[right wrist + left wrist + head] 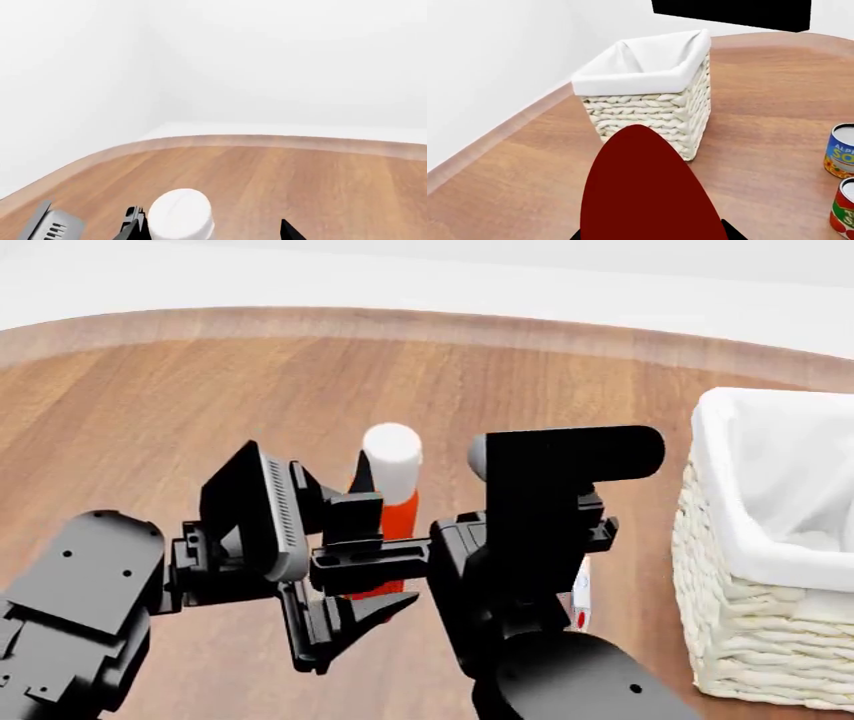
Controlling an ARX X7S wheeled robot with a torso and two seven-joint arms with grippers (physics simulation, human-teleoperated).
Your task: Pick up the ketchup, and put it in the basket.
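- Left arm reaches across the middle of the head view, and the left gripper (358,570) is clamped on the ketchup (388,502), holding it upright over the wooden table (160,400).
- The bottle itself: orange-red body, white round cap on top. In the left wrist view it's just a big dark red blob right against the lens.
- Right gripper (210,231) sits close to the right of the bottle; only bits of its black fingers show, so can't tell if it's apart or together.
- Basket (747,630) is off to the right, cream wicker with white liner, well apart from the bottle.
- Two cans, a blue can (840,151) and a red can (844,207), stand beside the basket.
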